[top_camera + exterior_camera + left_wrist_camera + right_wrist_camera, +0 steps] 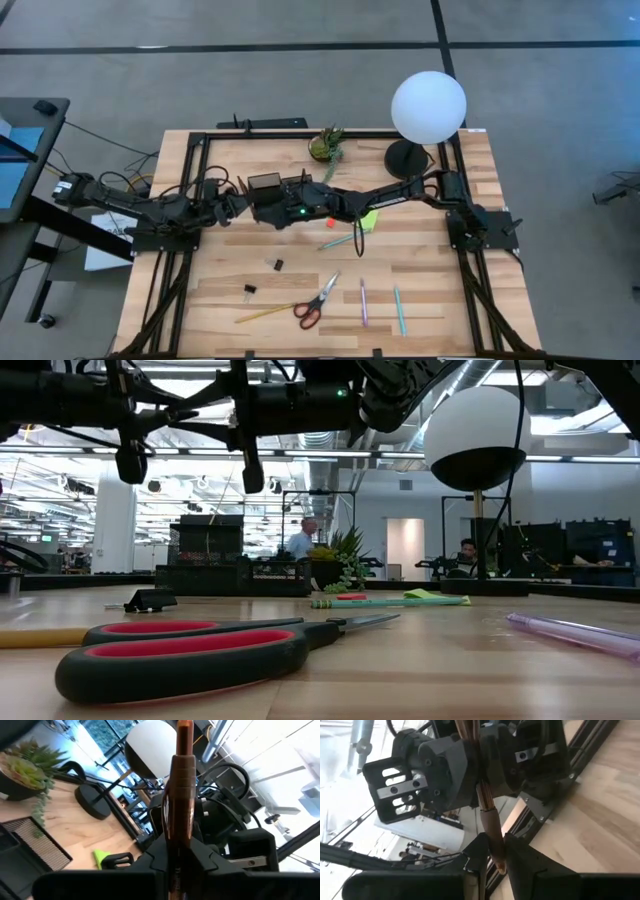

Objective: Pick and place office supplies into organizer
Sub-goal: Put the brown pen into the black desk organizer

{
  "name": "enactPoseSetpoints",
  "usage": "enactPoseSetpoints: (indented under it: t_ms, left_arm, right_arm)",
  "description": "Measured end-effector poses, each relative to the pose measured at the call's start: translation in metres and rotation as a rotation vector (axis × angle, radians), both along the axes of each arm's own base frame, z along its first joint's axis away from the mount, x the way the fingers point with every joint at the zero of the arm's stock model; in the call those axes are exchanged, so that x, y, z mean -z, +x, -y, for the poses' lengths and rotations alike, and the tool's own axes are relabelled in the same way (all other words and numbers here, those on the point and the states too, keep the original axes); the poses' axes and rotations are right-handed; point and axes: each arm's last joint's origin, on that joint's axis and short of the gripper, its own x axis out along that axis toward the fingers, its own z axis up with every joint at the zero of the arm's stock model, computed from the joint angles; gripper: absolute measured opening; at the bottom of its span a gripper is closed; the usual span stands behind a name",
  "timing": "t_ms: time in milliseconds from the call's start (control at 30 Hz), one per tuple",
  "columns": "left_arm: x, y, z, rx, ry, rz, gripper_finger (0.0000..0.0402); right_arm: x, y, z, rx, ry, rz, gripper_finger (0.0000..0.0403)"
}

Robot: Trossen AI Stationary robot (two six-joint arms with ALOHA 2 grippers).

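- Left gripper [172, 852], at the high view's centre-left, pinches a slim brown metallic pen [179, 795] — a handover, it seems.
- Right gripper [492, 852], centre, has its fingers closed on the same pen; it should release only once the left's grip is firm.
- The black mesh organizer [30, 840] sits under the meeting arms — mostly hidden.

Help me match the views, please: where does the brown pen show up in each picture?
High view: partly visible where the two arms meet at the organizer's left edge.
Low view: not visible.
Left wrist view: brown pen upright at centre, in the left claw.
Right wrist view: centre, in the right claw.
Shared landmark: white globe lamp.
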Motion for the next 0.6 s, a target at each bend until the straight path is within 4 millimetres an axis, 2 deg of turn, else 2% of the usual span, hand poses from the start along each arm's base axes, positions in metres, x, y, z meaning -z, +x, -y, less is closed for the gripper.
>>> enactPoseSetpoints:
  t_ms: [167,300,400,500,600]
  left_arm:
    - [0.000,-0.001,-0.001,-0.055,0.031,-0.012,0.0013]
    - [-0.005,-0.006,-0.004,-0.133,0.070,-0.002,0.0013]
    - [-0.006,-0.011,-0.007,-0.210,0.114,-0.019,0.0013]
    - [-0.012,-0.017,-0.011,-0.308,0.169,-0.017,0.0013]
    - [-0.010,-0.019,-0.017,-0.405,0.283,-0.114,0.0013]
  right_arm:
    - [-0.003,-0.001,0.005,0.027,-0.029,-0.008,0.0060]
    - [-0.023,-0.008,0.004,0.019,-0.033,-0.005,0.0060]
    - [-0.040,-0.018,-0.003,-0.013,-0.070,-0.051,0.0061]
    - [-0.045,-0.029,-0.012,-0.029,-0.090,-0.172,0.0061]
    - [-0.057,-0.041,-0.028,-0.034,-0.144,-0.208,0.0061]
